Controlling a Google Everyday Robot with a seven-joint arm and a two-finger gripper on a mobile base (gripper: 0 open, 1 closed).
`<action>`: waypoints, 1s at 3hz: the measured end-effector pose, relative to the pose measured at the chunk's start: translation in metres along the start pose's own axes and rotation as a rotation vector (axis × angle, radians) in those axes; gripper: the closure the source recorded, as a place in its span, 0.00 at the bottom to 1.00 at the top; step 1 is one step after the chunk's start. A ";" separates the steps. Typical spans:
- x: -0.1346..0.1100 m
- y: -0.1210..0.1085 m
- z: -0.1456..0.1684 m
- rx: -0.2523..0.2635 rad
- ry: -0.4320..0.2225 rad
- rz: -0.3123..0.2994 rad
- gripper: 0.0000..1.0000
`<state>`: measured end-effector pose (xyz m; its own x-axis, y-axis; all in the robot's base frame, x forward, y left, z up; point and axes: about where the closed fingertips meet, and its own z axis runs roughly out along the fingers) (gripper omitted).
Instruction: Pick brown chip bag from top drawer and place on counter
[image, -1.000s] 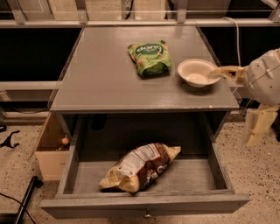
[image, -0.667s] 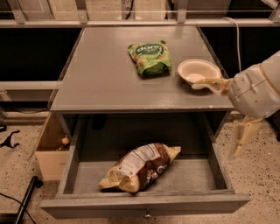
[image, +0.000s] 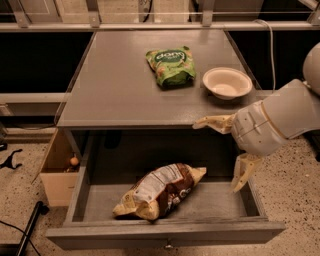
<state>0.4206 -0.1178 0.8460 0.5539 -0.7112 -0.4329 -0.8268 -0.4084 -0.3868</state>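
Note:
The brown chip bag (image: 161, 191) lies on its side in the open top drawer (image: 165, 233), its white label panel facing up, pale yellow ends at left and right. My gripper (image: 216, 157) hangs over the right part of the drawer, to the right of the bag and apart from it. It is open and empty: one pale finger (image: 210, 122) points left along the counter's front edge, the other (image: 243, 175) points down along the drawer's right wall. The grey counter (image: 120, 85) lies above the drawer.
A green chip bag (image: 171, 65) and a white bowl (image: 227, 83) sit on the counter. A cardboard box (image: 59, 170) stands on the speckled floor left of the cabinet. A rail runs along the back.
My arm has swung left and down from beside the counter's right edge to over the drawer's right side. The bags and bowl have not moved.

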 end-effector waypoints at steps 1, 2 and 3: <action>0.014 -0.007 0.043 -0.003 0.001 -0.027 0.05; 0.025 -0.009 0.070 -0.028 0.013 -0.029 0.00; 0.026 -0.009 0.071 -0.026 0.017 -0.032 0.00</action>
<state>0.4497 -0.0921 0.7801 0.5782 -0.7073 -0.4066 -0.8113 -0.4455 -0.3787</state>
